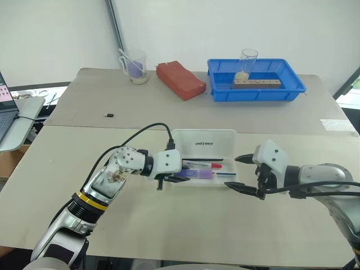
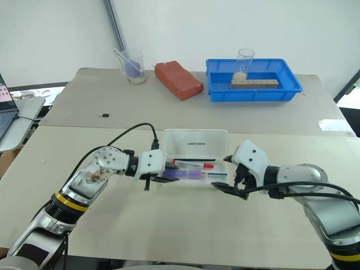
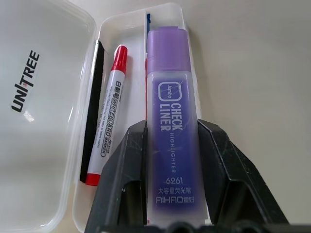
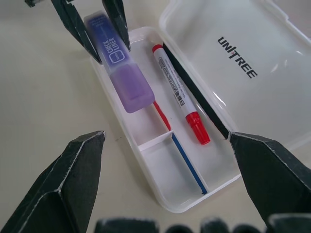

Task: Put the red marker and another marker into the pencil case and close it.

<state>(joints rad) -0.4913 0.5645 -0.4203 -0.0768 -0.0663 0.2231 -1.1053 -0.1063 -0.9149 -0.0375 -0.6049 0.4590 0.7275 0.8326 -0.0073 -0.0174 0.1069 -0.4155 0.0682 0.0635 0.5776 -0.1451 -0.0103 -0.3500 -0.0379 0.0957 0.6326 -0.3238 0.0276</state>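
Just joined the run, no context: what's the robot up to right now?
It's filling the pencil case, which lies open on the table. The red marker is already inside. The left hand holds the purple highlighter just over the case's front compartment, not yet let go. The right hand waits open beside the case's other end. The lid is not yet closed.

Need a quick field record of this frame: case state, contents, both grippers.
case: frosted-white plastic pencil case, lid open, lying flat in front of the tray
in case: white-barrelled red marker
left gripper: shut on pale purple highlighter, held over the case's front compartment
right gripper: open, at the case's right end, holding nothing
remaining: release highlighter, close lid
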